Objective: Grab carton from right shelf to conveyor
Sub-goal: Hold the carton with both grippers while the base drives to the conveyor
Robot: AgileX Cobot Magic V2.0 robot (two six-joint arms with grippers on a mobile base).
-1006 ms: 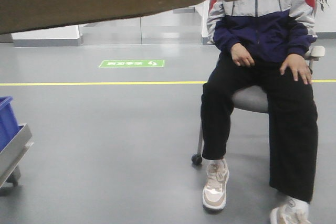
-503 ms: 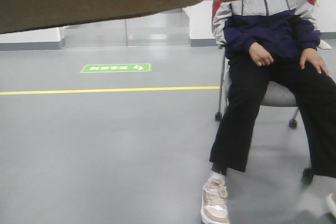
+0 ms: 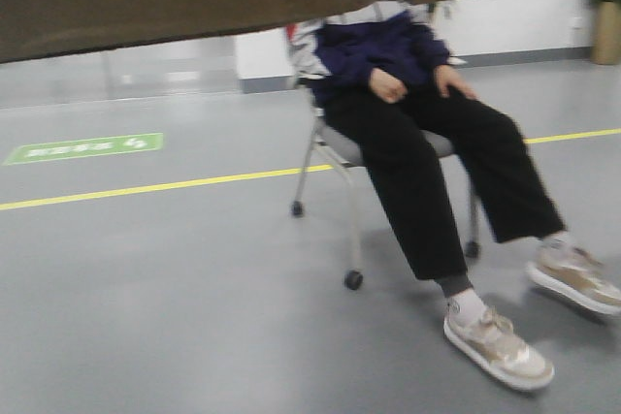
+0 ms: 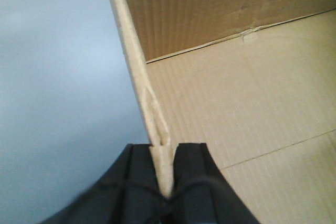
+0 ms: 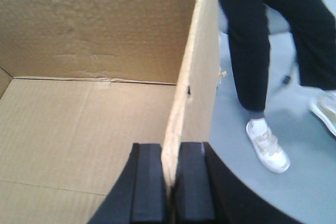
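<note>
**Carton gripped at both side walls, open floor below**

The left gripper [image 4: 164, 174] is clamped on the top edge of the carton's [image 4: 236, 119] left wall, with one jaw on each face. The right gripper [image 5: 169, 174] grips the opposite wall's edge the same way. The carton's blurred lower edge spans the top of the front view. Below the carton is grey floor [image 3: 175, 307]. Beyond the carton's right wall, probably close, a person [image 3: 408, 143] sits on a wheeled chair [image 3: 340, 154]. Farther off runs a yellow line [image 3: 146, 186].

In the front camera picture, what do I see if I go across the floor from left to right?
green floor sign → seated person → plant pot at the far right
</note>
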